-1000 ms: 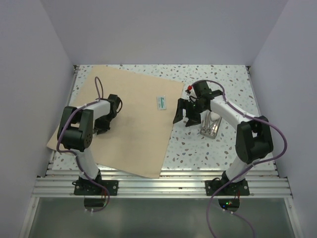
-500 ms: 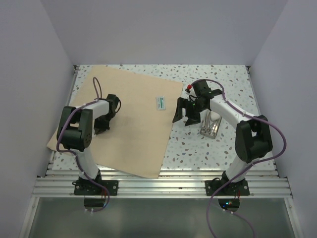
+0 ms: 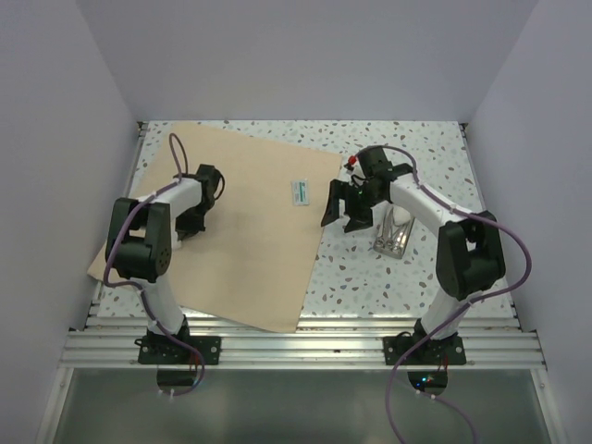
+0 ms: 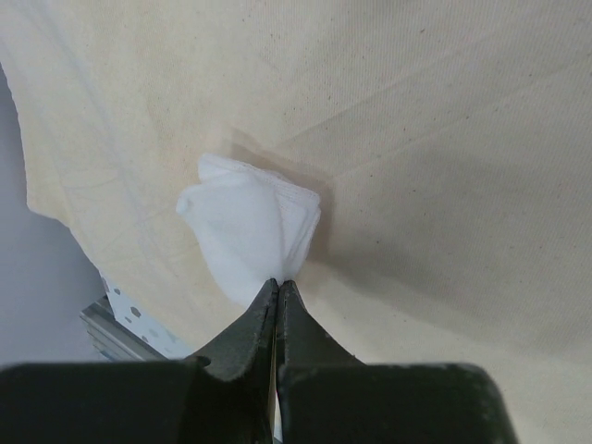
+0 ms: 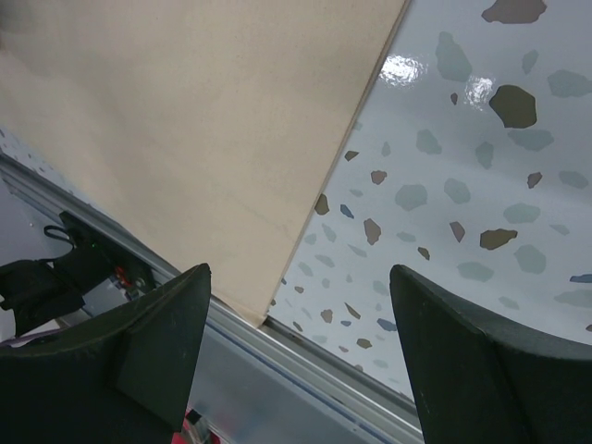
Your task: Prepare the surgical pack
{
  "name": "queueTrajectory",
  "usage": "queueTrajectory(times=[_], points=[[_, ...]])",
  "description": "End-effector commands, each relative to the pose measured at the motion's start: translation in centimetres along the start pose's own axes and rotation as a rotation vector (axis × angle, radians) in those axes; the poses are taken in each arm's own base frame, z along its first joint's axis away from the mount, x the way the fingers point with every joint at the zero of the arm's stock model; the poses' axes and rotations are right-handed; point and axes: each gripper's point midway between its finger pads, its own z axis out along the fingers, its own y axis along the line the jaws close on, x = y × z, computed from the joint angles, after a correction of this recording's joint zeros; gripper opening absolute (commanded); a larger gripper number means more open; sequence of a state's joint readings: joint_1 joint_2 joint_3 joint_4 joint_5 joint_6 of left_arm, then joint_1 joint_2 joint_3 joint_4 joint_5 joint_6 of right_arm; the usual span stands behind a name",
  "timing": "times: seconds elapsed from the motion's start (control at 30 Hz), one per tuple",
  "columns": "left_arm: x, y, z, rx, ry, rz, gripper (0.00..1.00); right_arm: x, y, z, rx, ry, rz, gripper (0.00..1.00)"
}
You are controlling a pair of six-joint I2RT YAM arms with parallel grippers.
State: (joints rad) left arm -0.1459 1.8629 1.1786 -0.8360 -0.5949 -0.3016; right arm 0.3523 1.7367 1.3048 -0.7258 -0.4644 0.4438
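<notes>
Steel tray (image 3: 395, 239) sits on the tabletop (image 3: 370, 277) just right of the tan wrap sheet (image 3: 250, 250); its contents are indistinct. Left gripper (image 4: 277, 282) is closed, pinching white gauze (image 4: 245, 231) on the sheet. Right gripper (image 5: 298, 277) stands wide open and empty over the sheet's right edge

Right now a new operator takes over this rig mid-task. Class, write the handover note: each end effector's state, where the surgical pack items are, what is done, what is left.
Left end effector: shut, pinching the edge of a white gauze square over the left part of the tan wrap sheet.
Right end effector: open, empty, above the sheet's right edge.
Steel tray: on the speckled tabletop, right of the sheet, not on it; contents too small to tell.
Small white-green packet: on the sheet.
Done: sheet spread flat, gauze gripped.
Left: probably place gauze and tray on the sheet, then wrap.
</notes>
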Motion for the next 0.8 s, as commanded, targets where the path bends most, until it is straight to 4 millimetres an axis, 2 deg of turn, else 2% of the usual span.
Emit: queueTrajectory(times=[0.0, 0.33, 0.47, 0.67, 0.77], points=[[-1.2, 0.6, -2.0, 0.024, -0.04, -0.056, 0.0, -1.1, 1.4, -0.5, -0.034, -0.017, -0.021, 0.82], [-2.2, -0.4, -3.7, 0.081, -0.066, -0.046, 0.0, -1.4, 1.8, -0.2, -0.044, -0.01, -0.022, 0.82], [-2.0, -1.9, -3.8, 0.115, -0.072, -0.015, 0.0, -1.3, 1.8, -0.1, -0.041, -0.008, -0.019, 0.82], [-0.7, -3.7, -2.2, 0.135, -0.017, 0.049, 0.0, -1.3, 1.8, -0.1, -0.042, -0.007, -0.02, 0.82], [-0.7, -3.9, -1.8, 0.135, -0.017, 0.062, 0.1, -1.2, 1.7, -0.1, -0.038, -0.007, -0.021, 0.82]])
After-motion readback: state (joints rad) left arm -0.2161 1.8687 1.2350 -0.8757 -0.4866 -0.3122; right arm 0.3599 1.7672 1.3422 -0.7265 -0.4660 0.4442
